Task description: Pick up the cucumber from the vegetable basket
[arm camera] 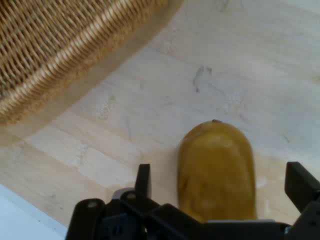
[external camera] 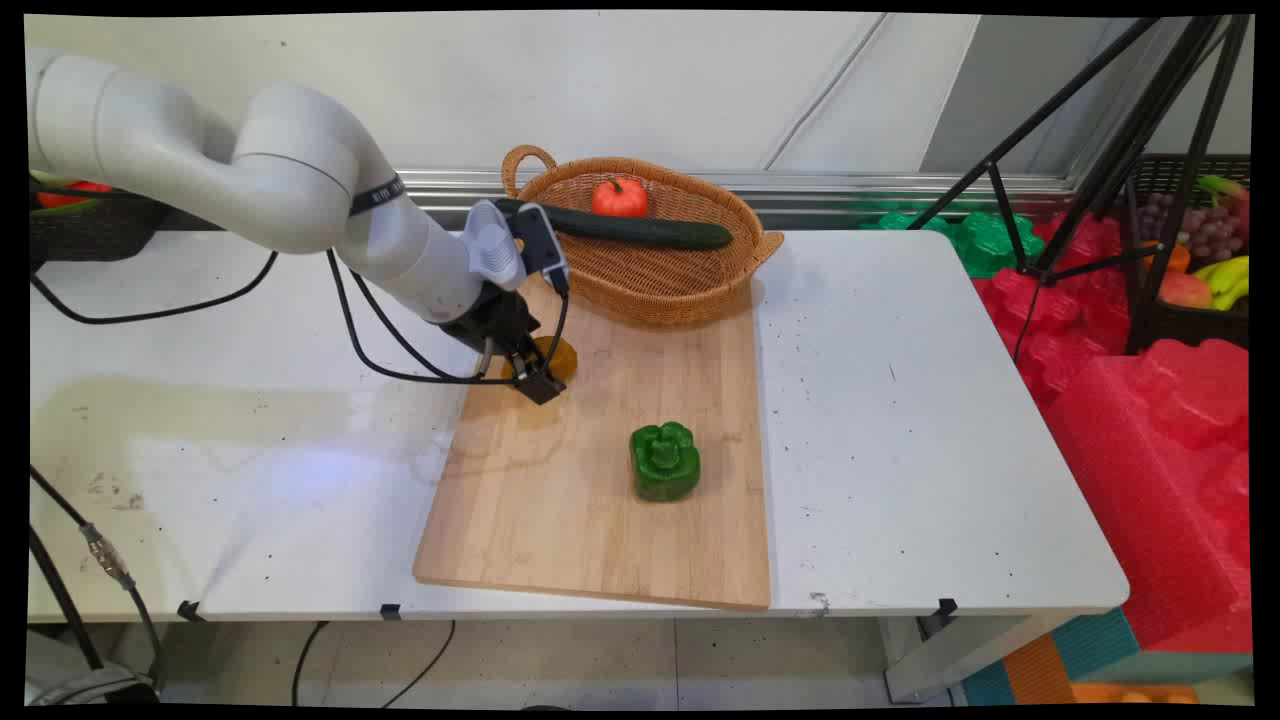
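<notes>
The wooden board point(external camera: 600, 470) is lying on the counter point(external camera: 900, 420); the gripper point(external camera: 533, 378), jaws spread wide, is straddling a yellow-brown potato point(arm camera: 216, 170), likely firm, smooth, best gripped across its middle.

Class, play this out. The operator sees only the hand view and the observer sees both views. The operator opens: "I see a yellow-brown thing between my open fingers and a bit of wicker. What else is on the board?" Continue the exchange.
Observer: A green pepper stands on the wooden board. It is closer to the table's near side than your gripper, and to its right in the main view.
Operator: Is anything in the basket?
Observer: Yes, a red tomato and a long dark cucumber lie in the basket.
Operator: Where does the basket sit?
Observer: At the board's far end, towards the wall.
</notes>
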`<action>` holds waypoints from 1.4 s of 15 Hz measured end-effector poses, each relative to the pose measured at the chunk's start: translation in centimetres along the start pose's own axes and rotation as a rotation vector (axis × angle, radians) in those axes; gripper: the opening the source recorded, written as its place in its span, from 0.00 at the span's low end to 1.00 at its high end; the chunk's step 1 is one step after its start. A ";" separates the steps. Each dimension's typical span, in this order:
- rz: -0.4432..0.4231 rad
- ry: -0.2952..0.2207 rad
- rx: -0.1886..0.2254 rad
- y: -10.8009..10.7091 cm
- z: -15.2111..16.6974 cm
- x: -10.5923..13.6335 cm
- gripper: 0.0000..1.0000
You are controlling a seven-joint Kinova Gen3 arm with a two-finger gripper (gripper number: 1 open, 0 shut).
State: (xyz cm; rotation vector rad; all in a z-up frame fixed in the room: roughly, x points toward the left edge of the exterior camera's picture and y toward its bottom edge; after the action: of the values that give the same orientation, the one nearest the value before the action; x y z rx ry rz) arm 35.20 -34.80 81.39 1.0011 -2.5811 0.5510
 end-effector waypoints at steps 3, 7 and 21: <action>0.007 0.030 0.000 -0.1 -1.4 0.5 1.00; 0.006 0.096 0.015 -0.7 -4.3 1.9 1.00; 0.018 0.199 0.158 -7.9 -7.8 8.4 1.00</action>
State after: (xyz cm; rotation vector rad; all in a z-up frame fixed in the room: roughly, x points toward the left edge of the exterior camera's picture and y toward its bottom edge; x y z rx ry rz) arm 35.93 -41.36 93.60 0.9206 -2.4026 0.8266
